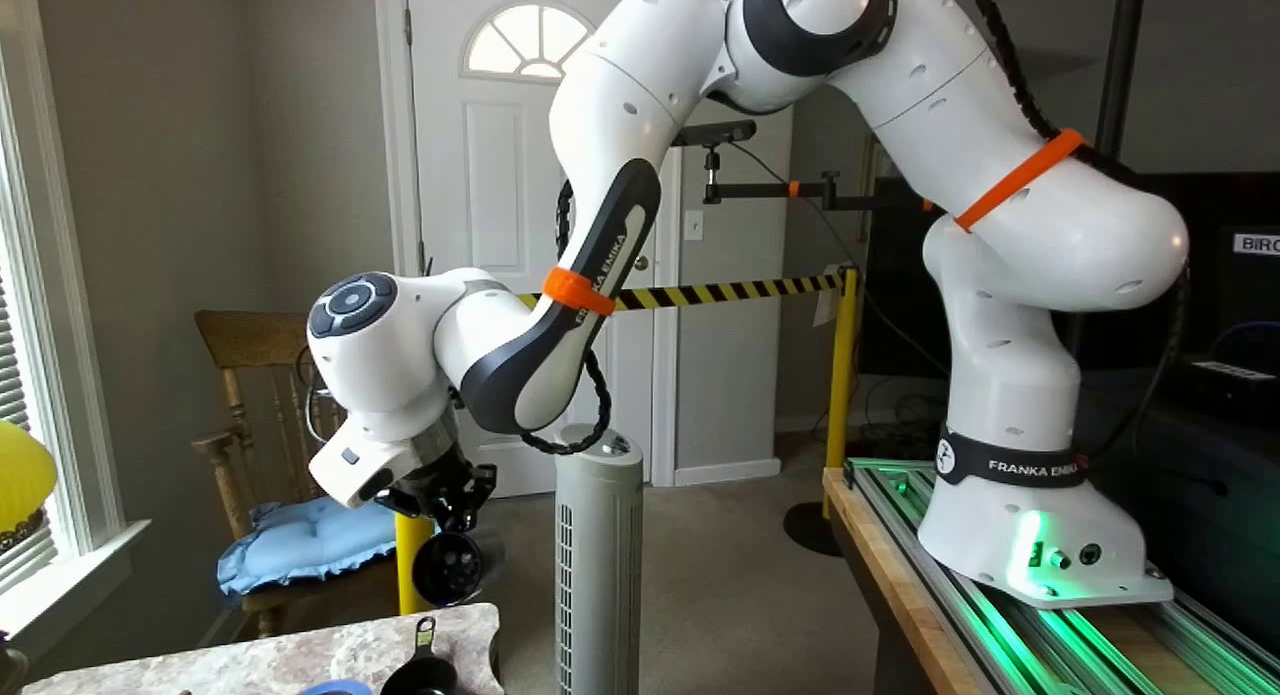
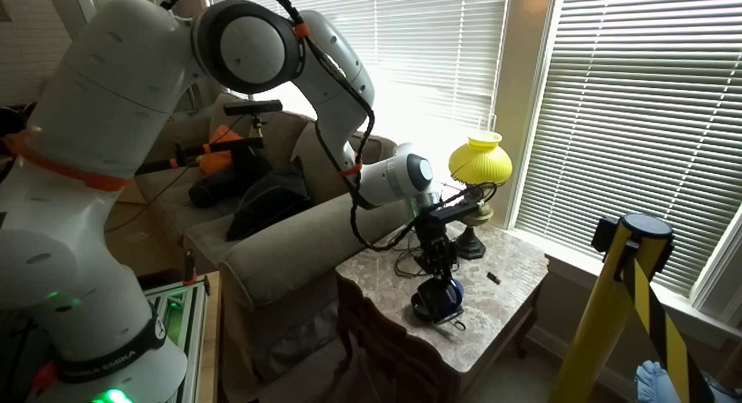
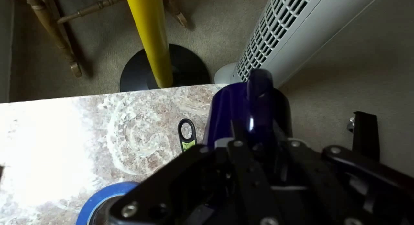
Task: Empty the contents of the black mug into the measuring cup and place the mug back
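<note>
Table (image 2: 493, 310) sits under the measuring cup (image 1: 423, 665), which is near the edge, so a missed pour could run right off. Tower fan (image 1: 598, 565) stands apart from the measuring cup; swinging wide that way might bump it. Gripper (image 3: 257, 132) is up over the measuring cup's level, jaws pinching the black mug (image 1: 455, 567), by its handle as far as the wrist view shows. Handle-only hold, so it could twist or slip as weight shifts. Mug tipped on its side, above and off to one side of the measuring cup. Main risk: mouth not lined up, contents land beside the cup. Can't tell what's inside or how much. Blue-rimmed thing (image 3: 103, 195), beside the measuring cup, could catch stray spill. Cup itself: probably light, a low knock may slide or tip it.
</note>
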{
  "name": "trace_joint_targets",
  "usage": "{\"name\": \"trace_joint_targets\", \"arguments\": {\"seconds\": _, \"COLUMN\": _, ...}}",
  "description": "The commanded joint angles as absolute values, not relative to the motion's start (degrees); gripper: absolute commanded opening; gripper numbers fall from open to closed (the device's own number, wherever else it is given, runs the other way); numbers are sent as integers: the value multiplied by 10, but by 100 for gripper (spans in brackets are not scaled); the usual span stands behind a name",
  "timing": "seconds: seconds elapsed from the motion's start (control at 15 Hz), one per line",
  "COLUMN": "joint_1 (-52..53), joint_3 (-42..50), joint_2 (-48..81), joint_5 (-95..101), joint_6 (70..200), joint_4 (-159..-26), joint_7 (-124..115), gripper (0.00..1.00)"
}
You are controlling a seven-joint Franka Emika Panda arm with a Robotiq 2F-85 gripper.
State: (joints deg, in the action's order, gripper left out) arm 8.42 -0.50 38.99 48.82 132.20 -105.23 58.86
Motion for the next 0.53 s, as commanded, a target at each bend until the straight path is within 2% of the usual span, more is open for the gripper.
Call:
{"name": "trace_joint_targets", "arguments": {"seconds": 0.0, "joint_1": 71, "joint_3": -21, "joint_2": 392, "joint_5": 496, "joint_6": 1316, "joint_4": -1050, "joint_7": 585, "gripper": 20}}
{"name": "trace_joint_targets", "arguments": {"seconds": 0.47, "joint_1": 67, "joint_3": -22, "joint_2": 393, "joint_5": 496, "joint_6": 1316, "joint_4": -1050, "joint_7": 585, "gripper": 20}}
